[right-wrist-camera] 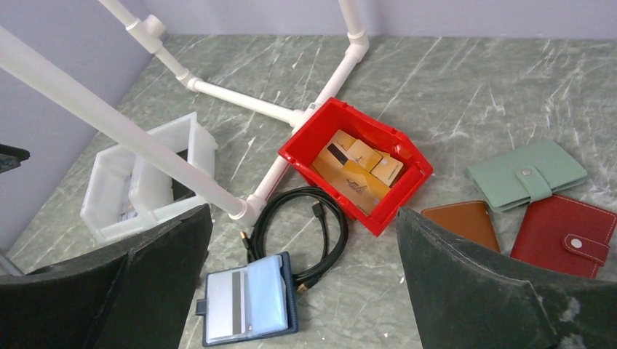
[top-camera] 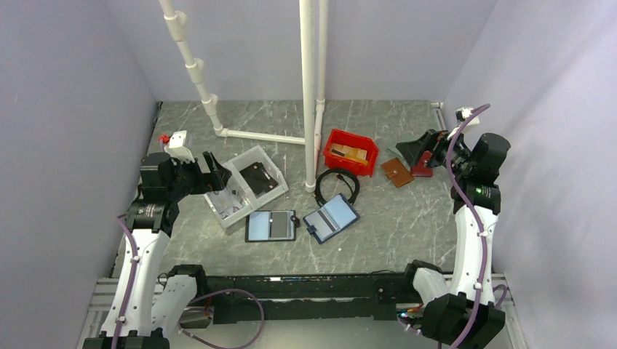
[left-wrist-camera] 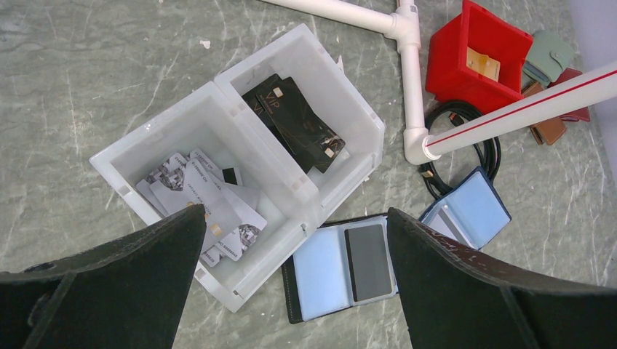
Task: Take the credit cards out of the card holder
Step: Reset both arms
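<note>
The card holder (top-camera: 331,218) lies open on the table near the middle, navy outside and light blue inside, and also shows in the left wrist view (left-wrist-camera: 469,211). In the right wrist view the card holder (right-wrist-camera: 247,302) has one of the credit cards (right-wrist-camera: 222,298), pale with a dark stripe, in its left sleeve. More gold-orange credit cards (right-wrist-camera: 356,171) lie in a red bin (right-wrist-camera: 407,182). My left gripper (top-camera: 216,169) hangs open over a white bin, left of the holder. My right gripper (top-camera: 411,149) is open, high at the right. Both are empty.
A black-edged folio (top-camera: 271,225) lies left of the holder. The white two-part bin (left-wrist-camera: 342,123) holds silver cards (left-wrist-camera: 200,200) and black cards (left-wrist-camera: 298,123). A black cable (right-wrist-camera: 298,233) coils by a white pipe frame (top-camera: 309,94). Brown (right-wrist-camera: 462,222), red (right-wrist-camera: 564,233) and green (right-wrist-camera: 525,174) wallets lie at the right.
</note>
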Motion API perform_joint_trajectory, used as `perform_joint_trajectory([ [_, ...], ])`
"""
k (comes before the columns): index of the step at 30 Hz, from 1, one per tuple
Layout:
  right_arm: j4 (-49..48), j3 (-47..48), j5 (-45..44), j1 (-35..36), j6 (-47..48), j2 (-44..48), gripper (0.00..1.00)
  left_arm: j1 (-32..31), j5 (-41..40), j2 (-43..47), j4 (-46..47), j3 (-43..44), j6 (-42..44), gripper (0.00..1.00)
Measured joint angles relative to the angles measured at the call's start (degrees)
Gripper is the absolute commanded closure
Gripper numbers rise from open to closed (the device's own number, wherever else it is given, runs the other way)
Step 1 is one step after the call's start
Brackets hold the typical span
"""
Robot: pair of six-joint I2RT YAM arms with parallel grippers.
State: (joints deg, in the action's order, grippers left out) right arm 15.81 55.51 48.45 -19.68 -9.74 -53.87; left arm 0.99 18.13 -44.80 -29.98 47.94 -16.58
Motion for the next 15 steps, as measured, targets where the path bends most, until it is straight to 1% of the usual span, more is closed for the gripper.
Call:
perform_joint_trajectory([
  [15, -0.02, -0.61, 0.11, -0.02, -0.85, 0.0, 0.0, 0.0, 0.0, 0.0, 0.0, 0.0, 0.0, 0.0],
])
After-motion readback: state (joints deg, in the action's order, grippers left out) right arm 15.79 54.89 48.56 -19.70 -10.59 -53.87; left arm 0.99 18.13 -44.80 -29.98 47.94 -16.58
